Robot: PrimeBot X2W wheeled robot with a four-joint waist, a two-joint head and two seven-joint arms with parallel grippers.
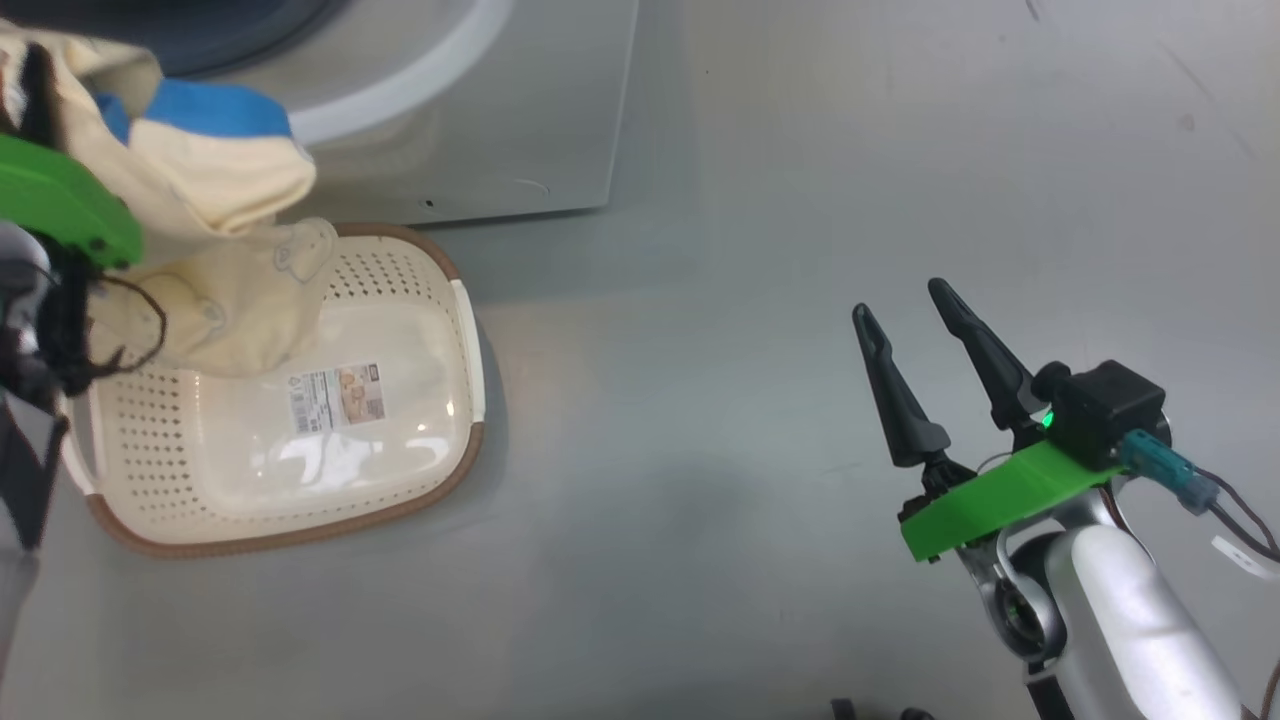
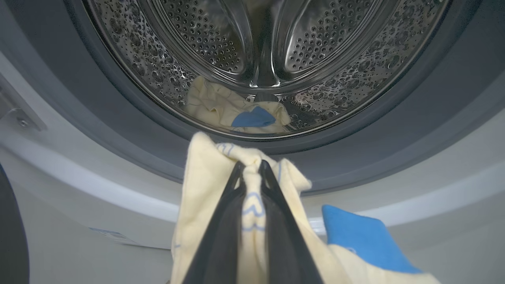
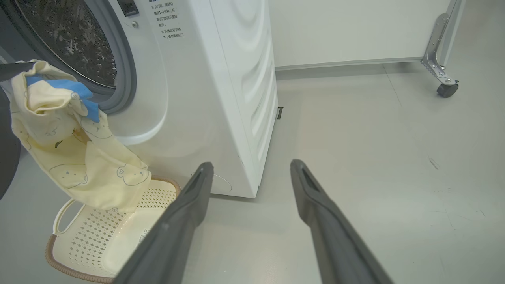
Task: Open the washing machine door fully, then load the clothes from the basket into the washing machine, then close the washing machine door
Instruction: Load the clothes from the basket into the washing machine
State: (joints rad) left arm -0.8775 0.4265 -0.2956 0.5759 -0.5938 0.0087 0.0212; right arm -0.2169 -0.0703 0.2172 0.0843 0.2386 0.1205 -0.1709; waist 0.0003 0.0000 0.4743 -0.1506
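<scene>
My left gripper (image 2: 249, 163) is shut on a pale yellow garment with a blue patch (image 2: 205, 177), just in front of the washing machine's (image 3: 236, 98) open mouth. The garment (image 1: 230, 290) hangs down over the far left end of the basket (image 1: 300, 535), its lower edge reaching the rim. Another yellow and blue garment (image 2: 221, 106) lies in the bottom of the steel drum (image 2: 315, 47). A dark curved edge (image 2: 12, 236) at the left looks like the opened door's rim. My right gripper (image 1: 900, 300) hovers open over bare floor to the right, holding nothing.
The basket's (image 3: 90, 244) bottom shows its label (image 1: 337, 397) and no other clothes. Grey floor (image 1: 700, 500) stretches between the basket and my right arm. A white panel on a castor (image 3: 446, 88) stands behind, right of the washer.
</scene>
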